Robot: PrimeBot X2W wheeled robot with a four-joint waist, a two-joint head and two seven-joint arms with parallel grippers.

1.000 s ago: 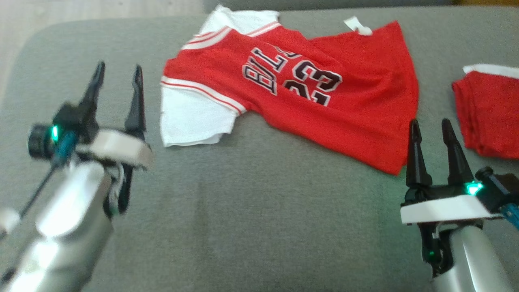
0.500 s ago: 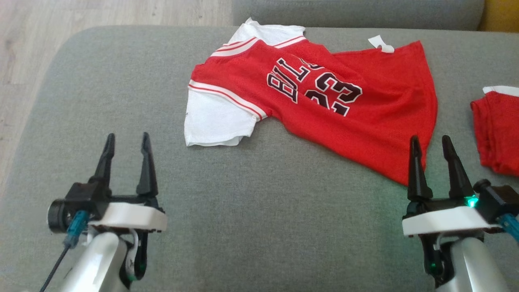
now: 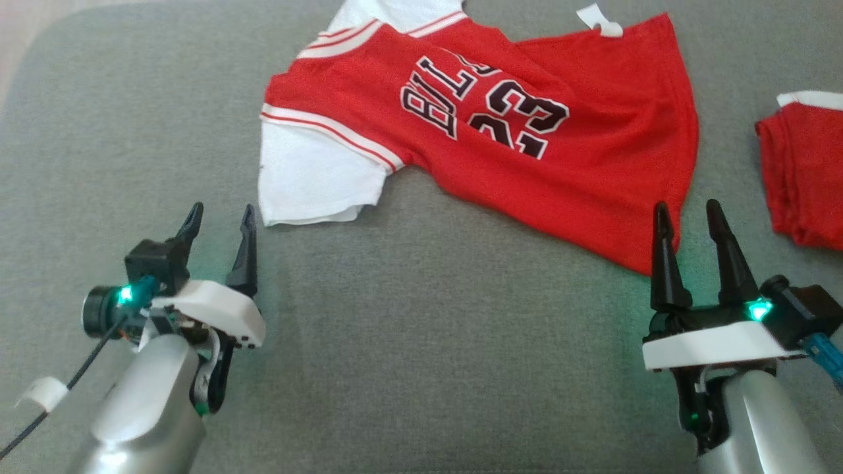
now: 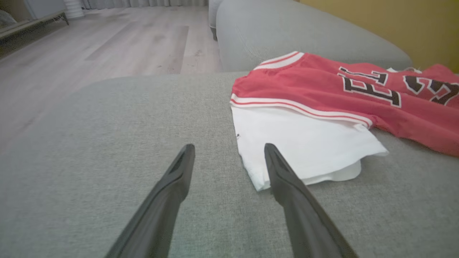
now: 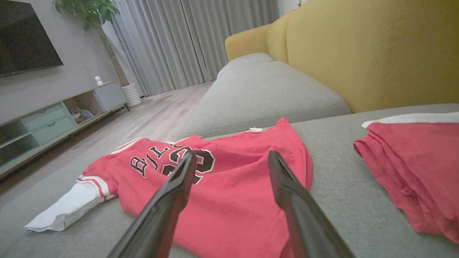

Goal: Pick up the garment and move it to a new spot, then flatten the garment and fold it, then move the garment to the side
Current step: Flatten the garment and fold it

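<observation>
Now, the left gripper (image 3: 222, 207) (image 4: 229, 146) first: its two long dark fingers stand wide apart, nothing between them, low over the grey woven sofa cushion (image 3: 428, 329); its inner fingertip sits just beside the bottom corner of a white sleeve (image 3: 309, 178), and whether it touches cannot be told. Over to the right gripper (image 3: 687, 205) (image 5: 232, 154): spread wide too, holding nothing, fingers pointing at the hem corner nearest it. Between the two arms lies the red fabric jersey (image 3: 527, 164) (image 5: 233, 200) with black, white-edged letters and numerals; it lies spread across the far half of the cushion, a little rumpled, sleeves toward the robot's left, hem toward its right; a white tag (image 3: 598, 20) pokes out at the far edge. Further right, apart from the jersey, rests a folded red cloth piece (image 3: 803, 171) with a white band; behind it, in the right wrist view, rises a yellow upholstered backrest (image 5: 358, 53).
</observation>
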